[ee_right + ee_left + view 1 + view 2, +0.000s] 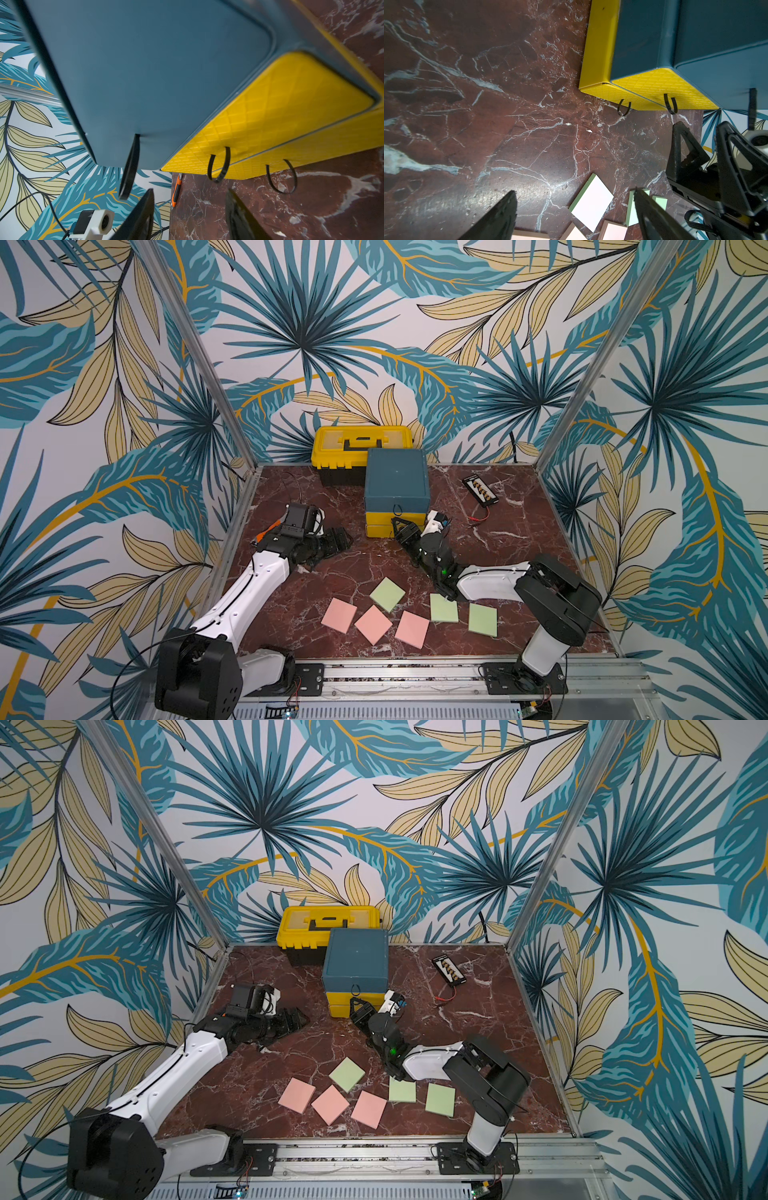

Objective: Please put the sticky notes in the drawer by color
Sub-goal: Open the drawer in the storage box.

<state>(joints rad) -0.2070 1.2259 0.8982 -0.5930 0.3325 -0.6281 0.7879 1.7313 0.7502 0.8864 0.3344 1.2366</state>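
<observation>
The drawer (397, 485), a teal cabinet with a teal front above two yellow ones, stands mid-table with all three fronts pushed in. Three pink sticky notes (373, 624) and three green ones (387, 594) lie flat near the front edge; no blue ones show. My right gripper (401, 526) is open just in front of the yellow fronts. In the right wrist view the middle loop pull (219, 164) hangs just ahead of the empty right gripper (190, 190). My left gripper (338, 541) hovers open and empty left of the cabinet, as the left wrist view (575, 191) confirms.
A yellow toolbox (361, 443) stands behind the cabinet against the wall. A black connector board (480, 490) with red and black wires (478, 517) lies at the back right. An orange-handled tool (176, 190) rests at the table's left edge.
</observation>
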